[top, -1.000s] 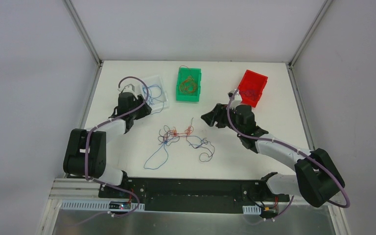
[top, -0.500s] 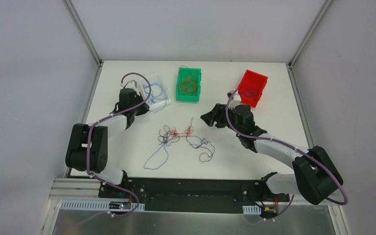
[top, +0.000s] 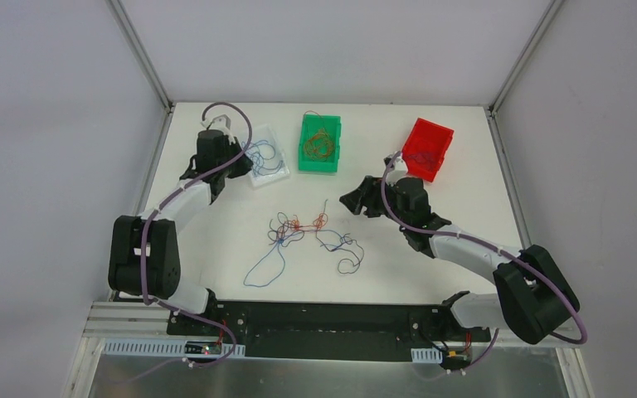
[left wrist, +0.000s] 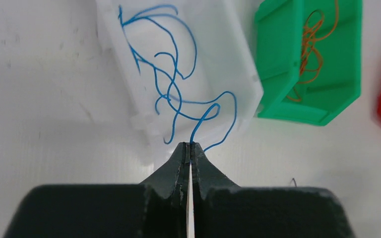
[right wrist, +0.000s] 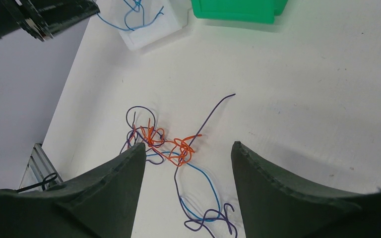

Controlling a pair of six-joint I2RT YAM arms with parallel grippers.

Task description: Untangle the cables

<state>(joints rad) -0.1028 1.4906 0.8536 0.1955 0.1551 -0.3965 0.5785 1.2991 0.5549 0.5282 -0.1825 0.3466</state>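
left gripper [left wrist: 190, 147] closed on a blue cable [left wrist: 171, 96], tips pinched together just over the near wall of the white bin [left wrist: 223, 49]. most of that strand lies looped inside the bin; one loop hangs past the rim.
right gripper [right wrist: 188, 146] wide open above the tabletop [right wrist: 302, 99], holding nothing.
tangled cables [right wrist: 166, 144] below it, mid-tabletop: orange-red knot, blue and dark purple strands trailing out.
green bin [left wrist: 278, 59] beside the white one holds an orange coil [left wrist: 310, 44].
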